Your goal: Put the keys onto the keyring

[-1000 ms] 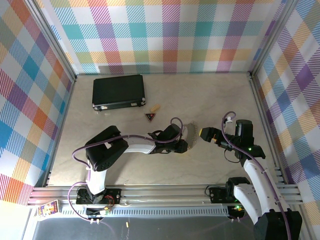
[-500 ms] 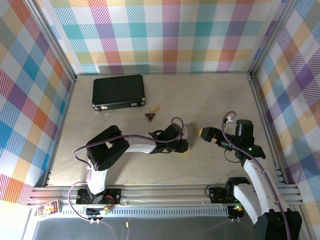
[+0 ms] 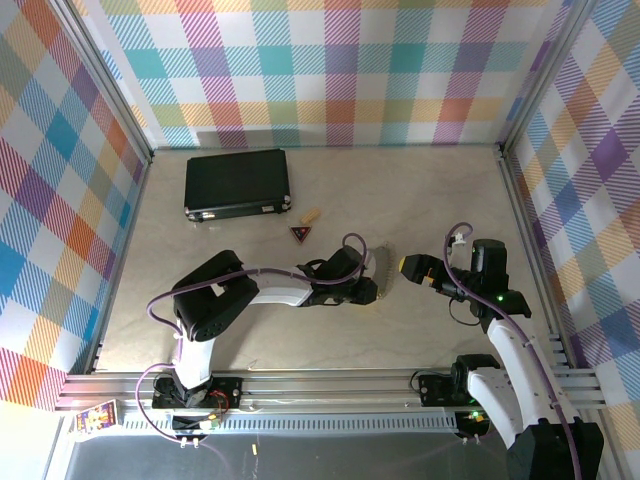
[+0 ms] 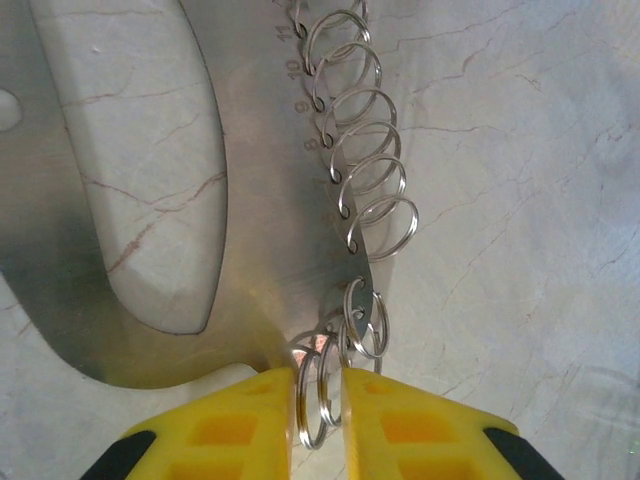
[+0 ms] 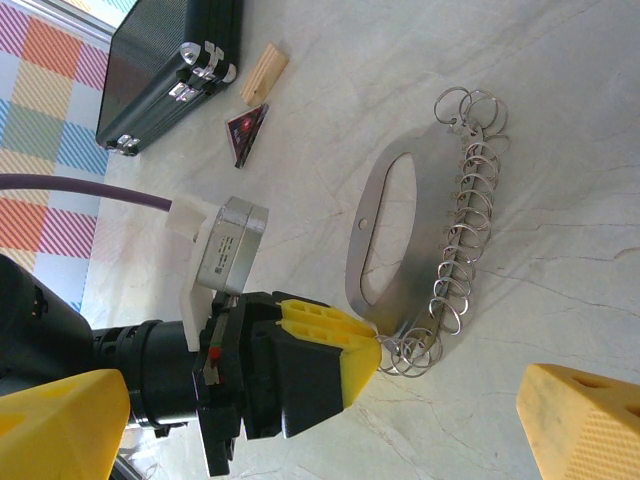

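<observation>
The left jaws are drawn narrow, their ribbed yellow plastic fingers (image 4: 225,430) pinched on the keyring (image 4: 312,375). It is a thin split ring of bright wire, held on edge in the gap between them. The keys (image 4: 250,210) lie flat on the counter (image 4: 520,200) directly ahead of those fingertips. Whether the rounded end of the bunch touches the fingertips cannot be told.

The bunch is a flat plate of brushed silver-grey metal. It is an elongated oval with a long rounded slot cut through it. Along one edge a row of small wire rings is hung, overlapping like a coil, with tiny numbers stamped beside them. A small oval metal tab is seen among the rings nearest the fingers.

The right jaws are spread wide, with one pebbled yellow finger (image 5: 585,420) at each lower corner of the right wrist view. The plate lies beyond them and is not touched by them.

Farther off on the smooth, pale, marble-veined counter stands a black ribbed case (image 5: 170,60) with metal latches. Near it lie a dark-red triangular trinket (image 5: 245,133) and a tan wedge (image 5: 263,70).
</observation>
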You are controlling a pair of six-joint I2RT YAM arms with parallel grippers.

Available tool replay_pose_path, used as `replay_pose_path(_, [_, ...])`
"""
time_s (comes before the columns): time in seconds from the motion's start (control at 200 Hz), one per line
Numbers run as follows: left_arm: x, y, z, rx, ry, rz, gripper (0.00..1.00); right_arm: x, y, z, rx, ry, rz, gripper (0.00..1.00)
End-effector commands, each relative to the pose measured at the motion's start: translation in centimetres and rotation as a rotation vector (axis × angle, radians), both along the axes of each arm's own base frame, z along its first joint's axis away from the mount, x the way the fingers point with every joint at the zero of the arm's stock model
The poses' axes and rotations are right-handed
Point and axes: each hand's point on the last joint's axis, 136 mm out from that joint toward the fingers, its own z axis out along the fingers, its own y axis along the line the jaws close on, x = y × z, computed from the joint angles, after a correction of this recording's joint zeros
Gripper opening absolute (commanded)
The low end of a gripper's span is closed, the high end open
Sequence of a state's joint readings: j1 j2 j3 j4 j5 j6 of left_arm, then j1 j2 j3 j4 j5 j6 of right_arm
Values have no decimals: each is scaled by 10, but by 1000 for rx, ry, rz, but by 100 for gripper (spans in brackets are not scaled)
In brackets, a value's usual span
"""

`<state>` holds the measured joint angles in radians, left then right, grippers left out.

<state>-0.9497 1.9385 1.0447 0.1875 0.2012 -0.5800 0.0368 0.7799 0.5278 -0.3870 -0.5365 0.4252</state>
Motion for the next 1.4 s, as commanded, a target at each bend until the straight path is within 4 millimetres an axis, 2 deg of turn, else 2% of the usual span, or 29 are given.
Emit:
replay_pose_path(0.0, [6,-3,7,-35,-13,-4,17,1,1,11,2,-35,22,99])
replay_pose_path(0.365, [6,-5,4,-51,3,0,13,1,0,12,-4,-42,21,99])
replay_pose_path(1.395, [6,4,-7,-4,-1,14,15,-1,-3,16,-10,-53,12,99])
